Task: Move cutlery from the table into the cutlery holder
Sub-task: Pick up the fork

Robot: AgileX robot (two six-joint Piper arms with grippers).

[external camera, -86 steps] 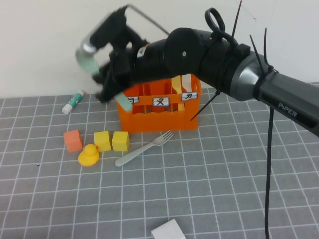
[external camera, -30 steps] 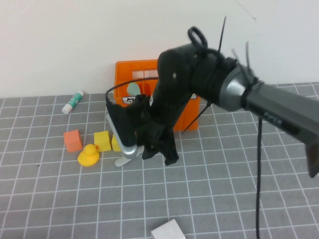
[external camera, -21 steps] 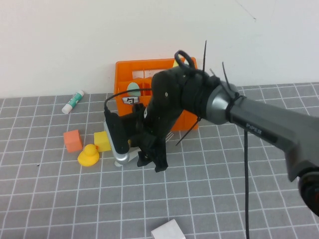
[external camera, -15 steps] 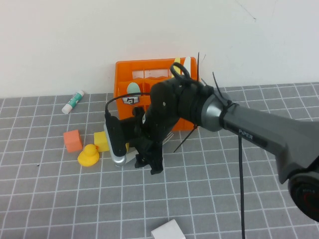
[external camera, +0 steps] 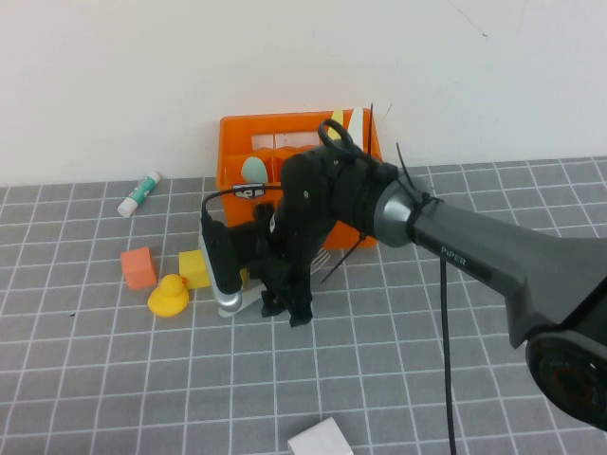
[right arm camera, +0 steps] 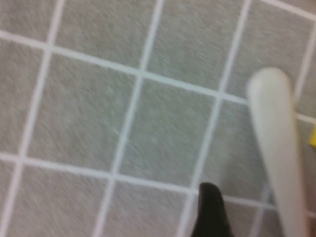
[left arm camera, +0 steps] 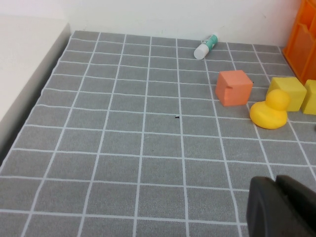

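Note:
A grey-green fork (right arm camera: pixel 276 148) lies on the table (external camera: pixel 398 360) in front of the orange cutlery holder (external camera: pixel 285 133). My right gripper (external camera: pixel 285 308) hangs low over the fork's handle (external camera: pixel 249 298), open. One black fingertip (right arm camera: pixel 210 212) stands beside the handle without touching it. The other fingertip is out of view. In the holder stand a mint spoon (external camera: pixel 253 169), a yellow knife (external camera: pixel 337 121) and a white knife (external camera: pixel 357 123). My left gripper (left arm camera: pixel 276 182) is shut and empty above the table, left of the toys.
An orange cube (external camera: pixel 138 267), a yellow cube (external camera: pixel 193 268) and a yellow duck (external camera: pixel 169 296) sit just left of the fork. A small tube (external camera: pixel 139 192) lies by the back wall. A white box (external camera: pixel 321 438) stands at the front edge.
The mint spoon, held earlier, now stands in the holder. My right arm came down in front of the holder and slid left over the fork, its jaws opening.

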